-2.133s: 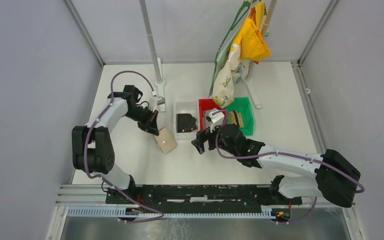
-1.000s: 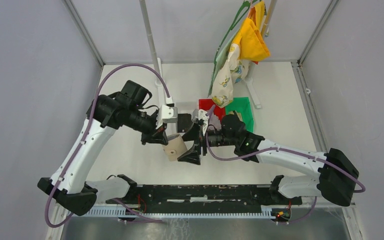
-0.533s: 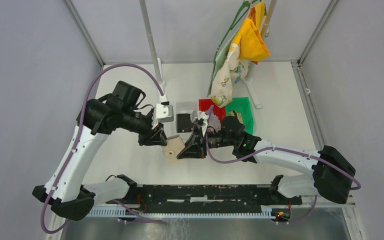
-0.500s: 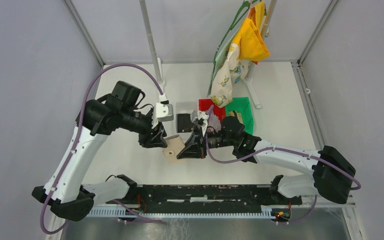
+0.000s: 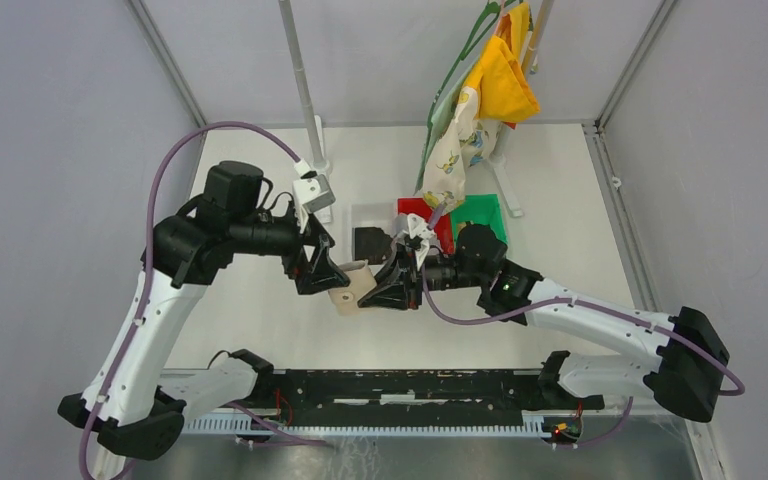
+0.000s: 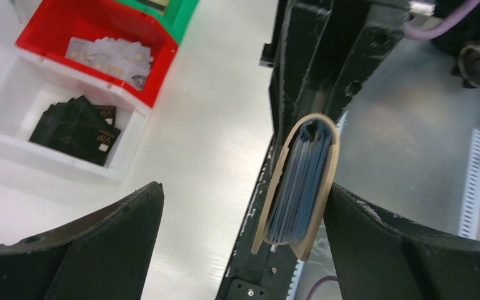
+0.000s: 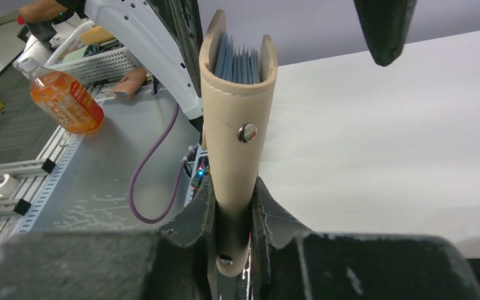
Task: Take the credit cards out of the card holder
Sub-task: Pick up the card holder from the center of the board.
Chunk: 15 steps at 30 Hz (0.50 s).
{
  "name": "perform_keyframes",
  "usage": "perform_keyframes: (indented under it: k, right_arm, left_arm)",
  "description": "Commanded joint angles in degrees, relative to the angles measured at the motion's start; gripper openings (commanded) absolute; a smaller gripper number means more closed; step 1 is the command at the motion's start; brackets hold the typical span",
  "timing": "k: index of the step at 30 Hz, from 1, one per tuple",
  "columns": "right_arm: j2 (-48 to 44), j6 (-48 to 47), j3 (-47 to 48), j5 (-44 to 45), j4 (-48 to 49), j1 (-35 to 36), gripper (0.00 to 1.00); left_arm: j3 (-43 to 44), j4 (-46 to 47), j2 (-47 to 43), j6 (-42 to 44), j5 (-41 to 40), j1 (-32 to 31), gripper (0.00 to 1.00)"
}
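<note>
The tan card holder [image 5: 346, 299] hangs above the table, folded shut, its silver snap facing the right wrist camera. My right gripper [image 7: 234, 209] is shut on the lower end of the card holder [image 7: 236, 144]. Blue-grey leaves [image 7: 237, 62] show at its upper, open end; I cannot tell whether they are cards. My left gripper [image 6: 244, 190] is open and straddles the holder [image 6: 300, 181], which stands close to its right finger [image 6: 406, 250]. Pale credit cards [image 6: 109, 55] lie in a red bin [image 6: 44, 34].
A white bin [image 5: 358, 213] holds black cards [image 6: 75, 125] next to the red bin [image 5: 410, 208] and a green bin [image 5: 490, 215]. Yellow-and-white cloths [image 5: 480, 100] hang on a rack at the back right. A white post [image 5: 305, 100] stands at the back.
My left gripper has let go of the card holder and opened wide, drawing back a little. My right gripper has shut on the holder's other end and now carries it.
</note>
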Motion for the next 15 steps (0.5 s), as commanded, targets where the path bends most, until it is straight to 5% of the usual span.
perform_keyframes:
  k: [1, 6, 10, 15]
  right_arm:
    - [0.52, -8.11, 8.02, -4.50, -8.10, 0.33, 0.00]
    - [1.72, -13.38, 13.19, -4.23, -15.07, 0.25, 0.00]
    - [2.51, -16.86, 16.91, -3.44, -20.01, 0.34, 0.00]
    - [3.37, -21.01, 20.27, -2.94, -24.88, 0.29, 0.00]
  left_arm:
    - [6.04, 0.13, 1.84, -4.70, 13.03, 1.88, 1.00]
    - [7.45, -7.90, 4.56, 0.11, 22.88, 1.97, 0.94]
    - [7.66, -13.65, 6.36, 4.38, 22.46, 1.95, 0.79]
    - [8.36, -16.06, 6.27, 6.38, 21.79, 2.16, 0.73]
